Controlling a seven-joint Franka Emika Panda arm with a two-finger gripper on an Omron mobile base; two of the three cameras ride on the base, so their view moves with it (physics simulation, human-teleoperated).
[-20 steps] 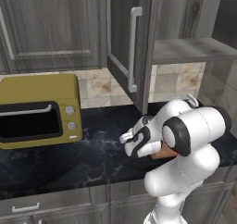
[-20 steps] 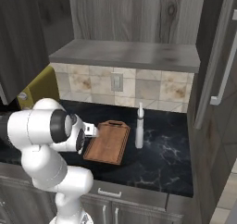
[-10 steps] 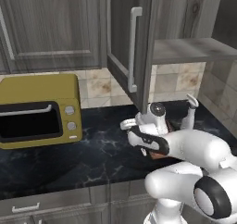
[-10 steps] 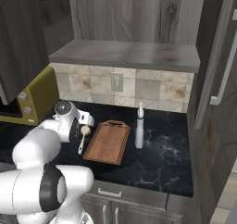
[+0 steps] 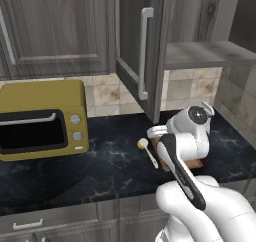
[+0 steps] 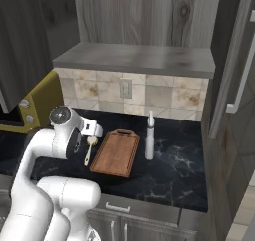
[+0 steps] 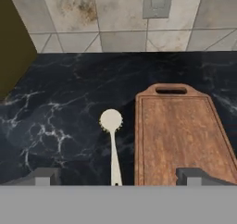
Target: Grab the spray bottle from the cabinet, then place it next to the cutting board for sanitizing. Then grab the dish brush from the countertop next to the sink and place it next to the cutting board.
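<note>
Hovering low over the countertop (image 5: 90,168) with the hand (image 7: 115,179) spread wide and nothing in it, dish brush (image 7: 112,144) lying flat right below.

Bent over hard at the elbow, wrist tipped down and forward toward the tiled wall, fingertips (image 7: 44,176) well apart either side of the brush handle, not touching it as far as can be told. Brush looks pale cream all over from up top, round head toward the wall, slim handle running back toward the hand. Sitting just beside the left long edge of the cutting board (image 6: 116,152), roughly parallel to it. Spray bottle (image 6: 150,136) standing upright just off the board's other side. Cabinet (image 5: 145,51) door swung open above, yellow oven (image 5: 42,118) off to the left.
</note>
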